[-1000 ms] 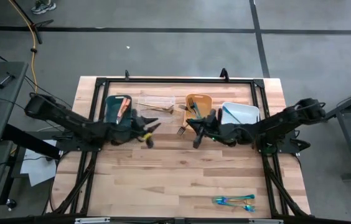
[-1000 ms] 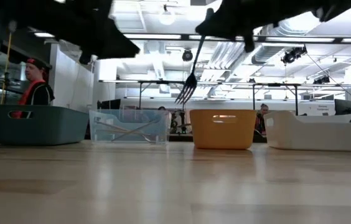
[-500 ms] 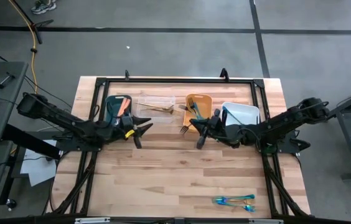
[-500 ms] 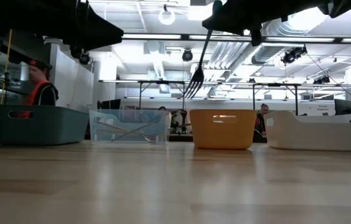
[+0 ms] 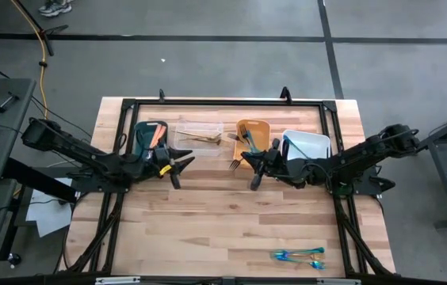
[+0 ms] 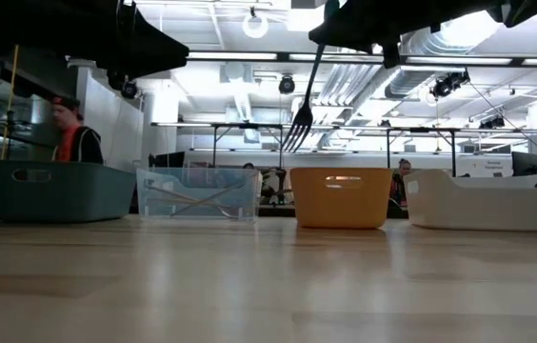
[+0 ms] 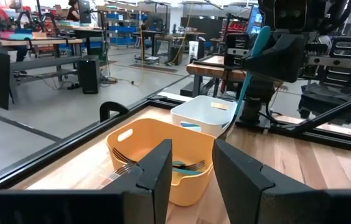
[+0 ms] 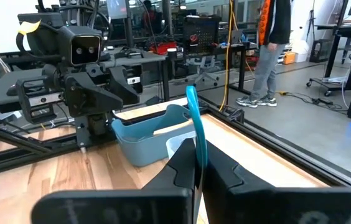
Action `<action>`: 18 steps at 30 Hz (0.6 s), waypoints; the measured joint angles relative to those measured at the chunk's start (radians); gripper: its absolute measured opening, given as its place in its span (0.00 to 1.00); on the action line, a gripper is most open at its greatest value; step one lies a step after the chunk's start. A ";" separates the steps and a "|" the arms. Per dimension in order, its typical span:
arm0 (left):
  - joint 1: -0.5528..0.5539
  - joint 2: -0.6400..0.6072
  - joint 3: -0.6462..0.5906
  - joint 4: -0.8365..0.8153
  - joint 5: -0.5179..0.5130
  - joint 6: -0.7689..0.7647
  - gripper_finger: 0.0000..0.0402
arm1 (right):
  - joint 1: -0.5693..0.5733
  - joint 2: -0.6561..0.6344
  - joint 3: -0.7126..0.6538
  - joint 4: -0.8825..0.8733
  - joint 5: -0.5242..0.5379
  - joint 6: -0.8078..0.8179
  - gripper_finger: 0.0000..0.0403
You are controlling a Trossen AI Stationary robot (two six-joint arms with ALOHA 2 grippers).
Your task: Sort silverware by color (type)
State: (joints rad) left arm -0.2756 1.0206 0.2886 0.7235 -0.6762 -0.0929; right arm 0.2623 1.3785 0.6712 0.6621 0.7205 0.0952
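My right gripper (image 5: 256, 172) hovers by the near side of the orange bin (image 5: 253, 127), shut on a teal-handled fork (image 6: 299, 112) whose tines hang down. My left gripper (image 5: 174, 168) stands open and empty in front of the teal bin (image 5: 140, 136) and the clear bin (image 5: 200, 127); its fingers (image 7: 158, 168) have nothing between them. Gold pieces (image 5: 201, 138) lie in the clear bin, an orange-handled piece (image 5: 158, 135) in the teal bin, and forks (image 7: 188, 165) in the orange bin. More teal-handled silverware (image 5: 297, 255) lies flat on the table at the near right. My right gripper pinches the fork's teal handle (image 8: 199, 152) between its two shut fingers. The fingers reach in level from the table's right side and lie across the fork. The handle's free end (image 8: 191, 93) sticks up past the fingers. The fork hangs slanted, tines (image 6: 297, 129) down, clear of table and bins.
A white bin (image 5: 312, 142) with a teal piece stands at the far right. One fork's tines (image 5: 231, 165) poke out over the orange bin's left rim. Black frame rails (image 5: 223, 103) border the table. Bare wood (image 5: 223, 222) spreads across the middle and near side. A person (image 6: 73, 138) stands beyond the table.
My left gripper has drawn back toward the table's left edge, away from the clear bin, turning a little, its fingers as far apart as before. The fork in my right gripper has swung slightly, its tines now a bit higher.
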 joint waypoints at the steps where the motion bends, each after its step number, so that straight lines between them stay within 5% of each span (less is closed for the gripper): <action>1: 0.000 0.000 0.000 0.000 0.000 0.000 0.28 | 0.000 0.000 0.000 0.000 -0.004 -0.001 0.00; 14: 0.000 0.000 0.000 0.000 0.018 -0.002 0.28 | -0.021 0.002 0.066 -0.030 0.019 -0.120 0.00; 18: 0.000 0.000 0.000 0.000 0.018 -0.022 0.28 | -0.084 0.001 0.258 -0.351 0.050 -0.176 0.00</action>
State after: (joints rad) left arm -0.2756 1.0206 0.2886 0.7231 -0.6577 -0.1153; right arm 0.1782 1.3799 0.9296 0.3107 0.7704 -0.0804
